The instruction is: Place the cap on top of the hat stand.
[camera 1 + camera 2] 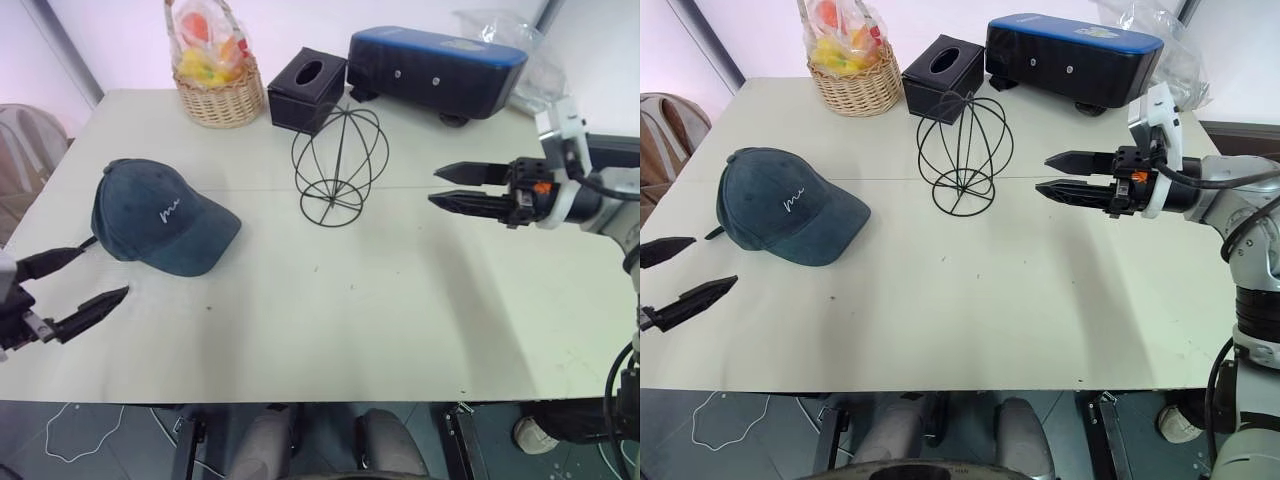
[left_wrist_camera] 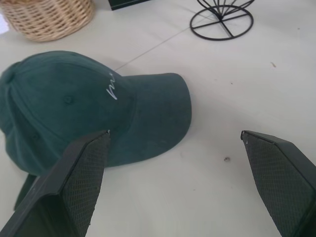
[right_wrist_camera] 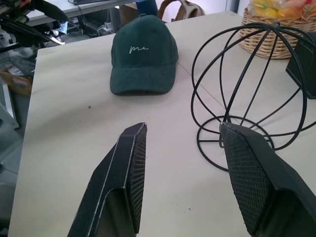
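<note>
The dark teal cap [image 1: 160, 215] lies on the left part of the white table [image 1: 380, 310], its brim toward the near right and white script on its front. The hat stand [image 1: 340, 165], a black wire globe on a ring base, stands bare at the middle of the table, right of the cap. My left gripper [image 1: 108, 268] hovers open and holding nothing just in front of and left of the cap, pointing at it. My right gripper [image 1: 434, 187] is open and holding nothing too, held level right of the hat stand and pointing at it.
Along the far edge stand a wicker basket [image 1: 215, 85] with bagged fruit, a black tissue box [image 1: 307, 88] just behind the hat stand, and a blue-and-black case [image 1: 435, 68]. A clear plastic bag [image 1: 500, 30] lies at the far right corner. A chair [image 1: 25, 150] stands off the table's left side.
</note>
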Available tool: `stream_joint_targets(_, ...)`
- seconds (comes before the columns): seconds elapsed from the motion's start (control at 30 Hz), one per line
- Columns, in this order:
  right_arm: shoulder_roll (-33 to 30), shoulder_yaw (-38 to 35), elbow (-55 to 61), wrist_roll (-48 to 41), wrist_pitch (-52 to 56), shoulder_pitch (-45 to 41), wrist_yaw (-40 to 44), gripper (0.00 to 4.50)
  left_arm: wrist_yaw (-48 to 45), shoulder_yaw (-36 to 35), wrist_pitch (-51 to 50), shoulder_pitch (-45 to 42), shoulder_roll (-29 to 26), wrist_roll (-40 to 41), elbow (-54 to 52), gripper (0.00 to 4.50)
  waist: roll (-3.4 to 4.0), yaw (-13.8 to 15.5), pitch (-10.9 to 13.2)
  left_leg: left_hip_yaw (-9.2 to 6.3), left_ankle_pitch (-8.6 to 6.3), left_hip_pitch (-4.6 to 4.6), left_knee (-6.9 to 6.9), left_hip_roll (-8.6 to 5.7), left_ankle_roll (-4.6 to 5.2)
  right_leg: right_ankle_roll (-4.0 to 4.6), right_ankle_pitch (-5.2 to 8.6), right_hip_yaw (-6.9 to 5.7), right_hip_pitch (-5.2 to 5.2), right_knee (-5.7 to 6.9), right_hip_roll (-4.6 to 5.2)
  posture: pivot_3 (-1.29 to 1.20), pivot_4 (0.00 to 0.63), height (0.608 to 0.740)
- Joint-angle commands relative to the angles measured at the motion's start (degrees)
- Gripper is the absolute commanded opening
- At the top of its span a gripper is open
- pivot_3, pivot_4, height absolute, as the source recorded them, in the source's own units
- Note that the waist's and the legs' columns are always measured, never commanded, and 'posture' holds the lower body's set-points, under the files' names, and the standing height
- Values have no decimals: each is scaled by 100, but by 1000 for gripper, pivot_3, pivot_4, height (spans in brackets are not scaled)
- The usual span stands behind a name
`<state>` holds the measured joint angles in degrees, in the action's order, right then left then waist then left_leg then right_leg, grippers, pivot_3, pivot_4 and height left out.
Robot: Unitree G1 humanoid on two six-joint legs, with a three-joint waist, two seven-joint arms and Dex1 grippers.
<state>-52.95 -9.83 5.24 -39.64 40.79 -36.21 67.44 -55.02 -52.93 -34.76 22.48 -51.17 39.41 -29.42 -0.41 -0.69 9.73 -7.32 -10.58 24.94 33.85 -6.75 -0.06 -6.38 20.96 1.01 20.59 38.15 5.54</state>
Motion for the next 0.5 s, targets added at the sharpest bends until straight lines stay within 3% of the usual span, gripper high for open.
stream_joint_targets(0.03, -143, -214, 129, -56, -88, -26, 61, 2371, 0, -89, 32, -37, -42, 19, -98, 4500, 0, 1, 0, 0, 0, 0, 0, 0, 0, 0, 0, 0, 0, 0, 0, 0, 150, 740)
stream_joint_targets(0.5, -125, -133, 65, -8, -107, -124, 69, 2371, 67, -87, -60, -198, -12, 139, -92, 4500, 1, 0, 1, 1, 0, 0, 0, 0, 0, -1, -1, 0, 0, 0, 0, 0, 150, 740)
